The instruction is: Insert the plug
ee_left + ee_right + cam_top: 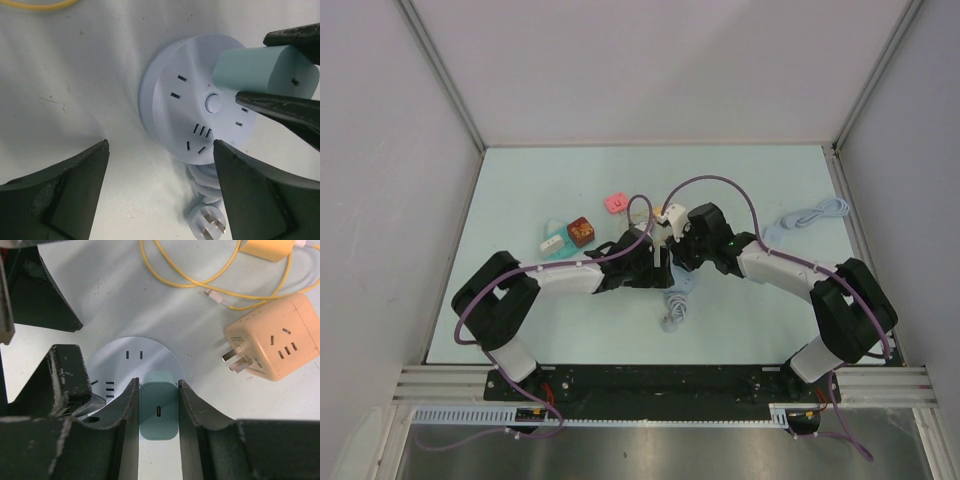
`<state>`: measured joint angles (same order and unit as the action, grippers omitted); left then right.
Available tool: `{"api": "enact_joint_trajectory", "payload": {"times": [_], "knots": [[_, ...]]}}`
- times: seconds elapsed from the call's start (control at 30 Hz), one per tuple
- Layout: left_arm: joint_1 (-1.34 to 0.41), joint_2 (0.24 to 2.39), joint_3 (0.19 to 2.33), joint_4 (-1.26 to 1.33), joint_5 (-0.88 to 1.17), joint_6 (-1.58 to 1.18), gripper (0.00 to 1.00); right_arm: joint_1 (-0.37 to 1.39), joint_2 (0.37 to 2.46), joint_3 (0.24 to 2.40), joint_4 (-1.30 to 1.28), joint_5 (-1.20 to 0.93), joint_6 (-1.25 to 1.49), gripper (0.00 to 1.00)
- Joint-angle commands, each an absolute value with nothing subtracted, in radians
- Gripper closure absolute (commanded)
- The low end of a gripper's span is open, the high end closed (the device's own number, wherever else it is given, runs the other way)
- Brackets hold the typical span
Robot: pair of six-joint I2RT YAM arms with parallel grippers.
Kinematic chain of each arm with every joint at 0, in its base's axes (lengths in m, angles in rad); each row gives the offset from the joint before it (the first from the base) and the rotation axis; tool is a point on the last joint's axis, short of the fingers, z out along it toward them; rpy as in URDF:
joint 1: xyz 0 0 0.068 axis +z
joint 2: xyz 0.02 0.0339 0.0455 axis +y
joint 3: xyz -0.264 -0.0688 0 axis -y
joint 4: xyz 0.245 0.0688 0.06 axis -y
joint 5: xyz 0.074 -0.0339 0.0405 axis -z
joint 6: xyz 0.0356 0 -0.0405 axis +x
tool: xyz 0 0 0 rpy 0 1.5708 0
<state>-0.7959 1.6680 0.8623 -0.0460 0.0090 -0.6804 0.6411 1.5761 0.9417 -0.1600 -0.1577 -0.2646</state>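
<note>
A round pale-blue socket hub (pixel 195 110) lies flat on the table; it also shows in the right wrist view (pixel 127 352). My right gripper (pixel 157 382) is shut on a teal charger plug (pixel 158 407) and holds it upright over the hub's right part. In the left wrist view the plug (pixel 260 70) has its base against the hub's face; its prongs are hidden. My left gripper (pixel 160 147) is open and empty, with the jaws just beside the hub's near edge. In the top view both grippers (pixel 665 250) meet at the table's middle and hide part of the hub.
The hub's own coiled cord and three-pin plug (pixel 210 222) lie just beside it. A cream cube adapter (pixel 272 347), a yellow cable (pixel 190 282) and a yellow charger (pixel 265 247) lie beyond. Small pink (pixel 616 202) and brown (pixel 581 230) items sit at the left, and a white cable (pixel 810 215) at the right.
</note>
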Motion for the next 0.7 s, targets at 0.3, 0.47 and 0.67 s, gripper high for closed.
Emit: {"api": "enact_joint_trajectory", "payload": {"times": [0.3, 0.47, 0.67], "knots": [[-0.776, 1.6, 0.764, -0.051, 0.018, -0.681, 0.08, 0.577, 1.652, 0.834, -0.397, -0.04, -0.261, 1.0], [-0.776, 1.582, 0.756, -0.049, 0.02, -0.677, 0.08, 0.607, 1.689, 0.836, -0.411, 0.011, -0.268, 1.0], [-0.776, 1.533, 0.747, -0.048, 0.009, -0.669, 0.08, 0.598, 1.666, 0.839, -0.402, -0.017, -0.247, 0.99]]}}
